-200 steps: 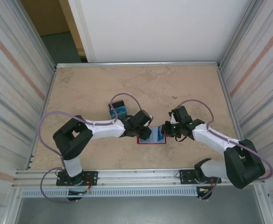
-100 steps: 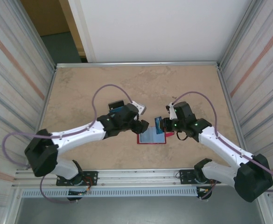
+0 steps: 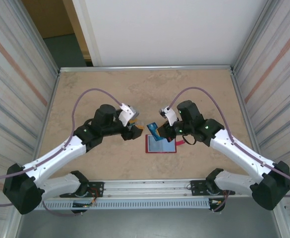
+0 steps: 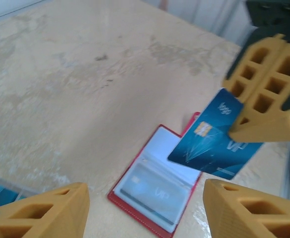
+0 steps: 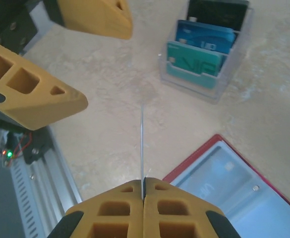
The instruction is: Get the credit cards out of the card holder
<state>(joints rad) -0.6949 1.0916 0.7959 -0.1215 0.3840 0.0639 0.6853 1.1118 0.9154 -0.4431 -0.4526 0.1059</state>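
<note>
Nearest the arm bases, the card holder (image 3: 160, 144) lies open and flat on the table (image 3: 199, 94), its red rim framing the pale panels. In the left wrist view a card sits behind the clear pocket of one panel. Just over the holder's far-left corner, the right gripper (image 3: 160, 132) is clamped tight on one end of a blue credit card (image 4: 210, 144), which hangs tilted in the air, clear of the holder. From the right wrist the card appears edge-on as a thin line. Beside it to the left, the left gripper (image 3: 135, 131) holds nothing, its jaws spread apart, near the card but not touching it. Farther out, a clear card stand (image 5: 204, 54) holds teal, blue and black cards upright.
</note>
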